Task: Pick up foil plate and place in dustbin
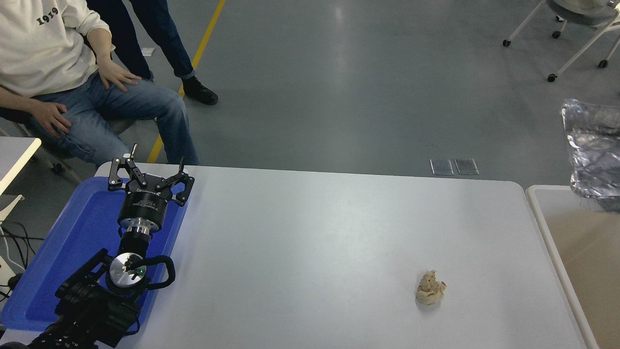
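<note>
The foil plate, shiny and wrinkled, hangs tilted at the picture's right edge, above the far end of the dustbin. The dustbin has an off-white rim and a tan inside and stands against the table's right end. What holds the plate is hidden; a dark patch shows just under its lower edge, and the right gripper itself cannot be made out. My left gripper is parked at the lower left over a blue tray, open and empty.
A flat blue tray lies at the table's left end under the left arm. A small beige wadded lump lies on the white table right of centre. A person sits at the far left; wheeled chairs stand at the top right.
</note>
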Motion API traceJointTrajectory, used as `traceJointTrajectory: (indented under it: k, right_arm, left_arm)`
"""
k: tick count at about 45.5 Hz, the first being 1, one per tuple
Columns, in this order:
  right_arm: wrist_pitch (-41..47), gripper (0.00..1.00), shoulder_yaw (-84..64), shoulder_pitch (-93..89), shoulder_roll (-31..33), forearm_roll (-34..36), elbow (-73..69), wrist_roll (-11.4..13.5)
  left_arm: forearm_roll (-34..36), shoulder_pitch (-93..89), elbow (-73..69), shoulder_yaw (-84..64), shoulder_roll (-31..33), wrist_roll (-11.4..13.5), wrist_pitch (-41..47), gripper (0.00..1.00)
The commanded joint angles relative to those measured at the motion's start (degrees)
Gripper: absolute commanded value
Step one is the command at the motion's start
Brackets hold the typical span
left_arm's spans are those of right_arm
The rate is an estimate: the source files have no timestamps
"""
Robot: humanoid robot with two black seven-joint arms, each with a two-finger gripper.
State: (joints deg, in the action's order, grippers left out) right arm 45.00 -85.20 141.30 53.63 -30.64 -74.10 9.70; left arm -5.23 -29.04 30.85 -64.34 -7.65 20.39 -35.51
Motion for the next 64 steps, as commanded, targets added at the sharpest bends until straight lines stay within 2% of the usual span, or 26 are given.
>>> traceJointTrajectory:
  k: [1, 20, 45, 56, 64]
  right_arm:
    - [0.00, 0.00, -7.52, 2.31, 3.76, 0.50, 3.00, 0.05]
    - [0.00, 0.00, -11.22, 2.49, 10.26, 0.32, 10.38, -0.03]
    - [0.00, 0.00, -9.64, -0.15, 13.34, -0.38, 14.07, 0.05]
    - [0.00, 0.00, 1.78, -14.20, 14.39, -0.38, 16.01, -0.12]
    - [-11.41, 0.00, 13.55, -29.14, 15.63, -0.12, 16.10, -0.12]
  left_arm:
    - [-0.04, 0.04, 0.00, 0.00, 0.00, 0.01, 0.00, 1.00]
    - [0.05, 0.04, 0.00, 0.00, 0.00, 0.01, 0.00, 1.00]
    - [-0.04, 0.04, 0.00, 0.00, 0.00, 0.01, 0.00, 1.00]
    - [-0.04, 0.04, 0.00, 0.00, 0.00, 0.01, 0.00, 1.00]
    - [-0.04, 0.04, 0.00, 0.00, 0.00, 0.01, 0.00, 1.00]
